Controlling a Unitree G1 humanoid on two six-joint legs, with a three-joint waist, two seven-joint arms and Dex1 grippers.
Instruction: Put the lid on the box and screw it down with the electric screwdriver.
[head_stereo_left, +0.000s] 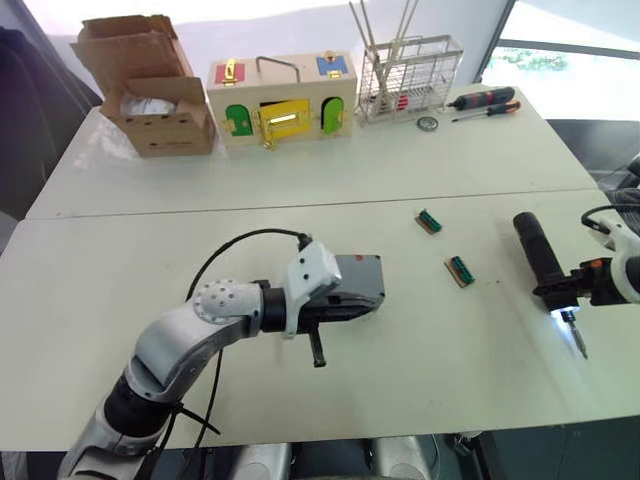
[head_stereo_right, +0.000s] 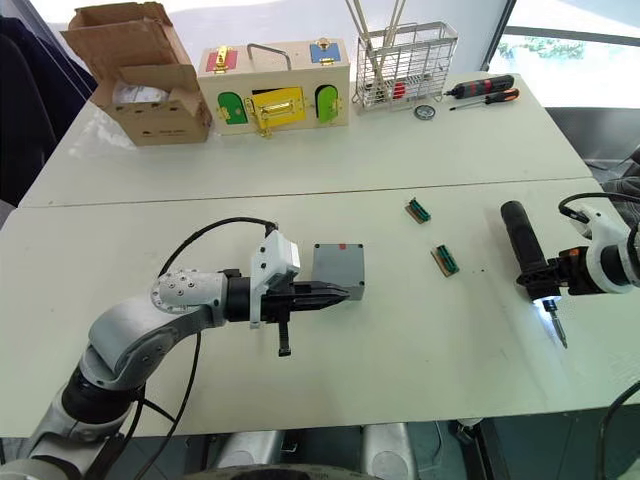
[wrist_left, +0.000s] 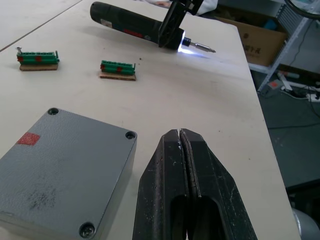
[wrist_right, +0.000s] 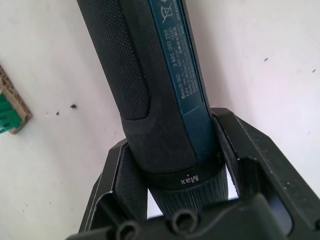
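Gripping the electric screwdriver (head_stereo_right: 528, 256) near its bit end, my right gripper (head_stereo_right: 556, 276) has its black fingers (wrist_right: 117, 192) clamped on either side of the dark barrel, and the tip light glows white on the table (head_stereo_right: 420, 340) beside the thin metal bit. The driver lies across the tabletop, well apart from the box (head_stereo_right: 338, 272), out toward my right. My left gripper (head_stereo_right: 330, 293) rests just beside the box with its two fingers (wrist_left: 165, 175) pressed tight together, grasping nothing; the left wrist view shows their tips meeting next to the box's near corner. On the box sits the lid (wrist_left: 65, 165), a flat grey cover with dark screws in three visible corner holes and a small red sticker near one edge. Between the box and the screwdriver lie two small green terminal blocks (head_stereo_right: 445, 260) on brown bases, apart from each other. Beyond the box, at the far side of the table, stand a wooden latch box (head_stereo_right: 275, 85), a cardboard carton (head_stereo_right: 135, 85), a wire basket (head_stereo_right: 405, 68), and two red-and-black hand screwdrivers (head_stereo_right: 483, 91).
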